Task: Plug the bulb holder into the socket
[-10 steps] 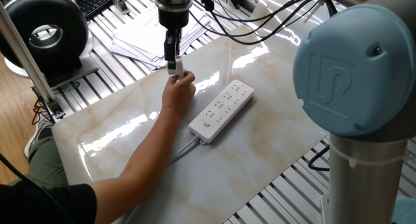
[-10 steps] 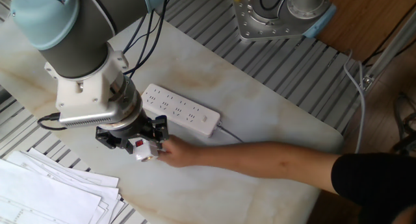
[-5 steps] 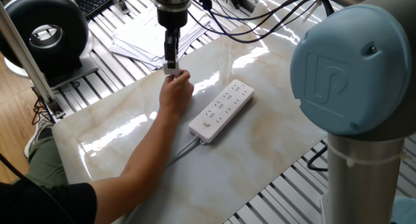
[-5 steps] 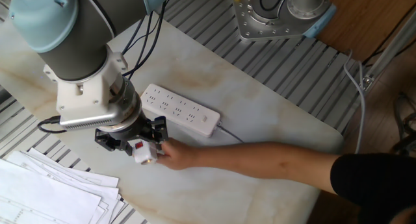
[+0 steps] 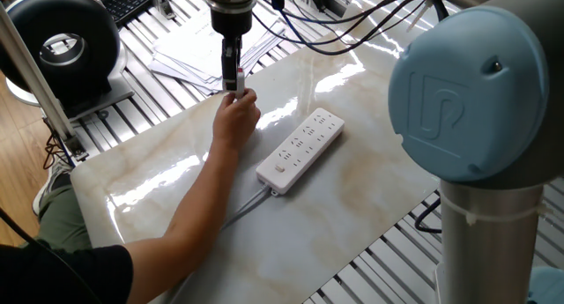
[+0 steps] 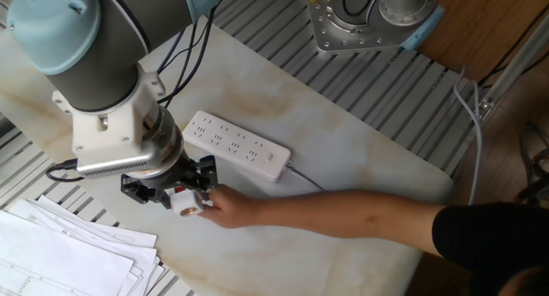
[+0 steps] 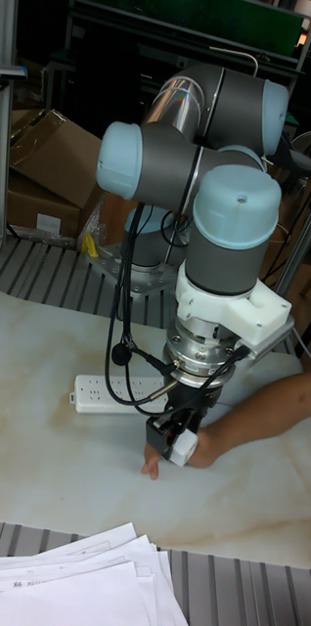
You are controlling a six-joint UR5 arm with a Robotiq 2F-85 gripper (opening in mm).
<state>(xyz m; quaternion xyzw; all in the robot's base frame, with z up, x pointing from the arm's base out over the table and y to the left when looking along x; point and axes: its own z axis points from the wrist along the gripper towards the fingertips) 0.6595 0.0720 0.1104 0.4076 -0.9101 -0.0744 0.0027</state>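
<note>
We start with the marble table [image 5: 352,207], then the socket [image 5: 301,148], which lies flat near the middle, with no plug in it. Compared with one second ago, the gripper [image 6: 182,199] has barely moved, and the person's hand [image 6: 225,208] has stayed with it. We judge that the handover is nearly finished, and the carry to the socket has not begun.

The bulb holder [image 6: 184,204] sits between the jaws, its round end pointing toward the camera in the other fixed view, and a small red mark shows above it. The jaws look closed on it, while the person's fingers touch it from 3 o'clock. It is well apart from the socket.
</note>
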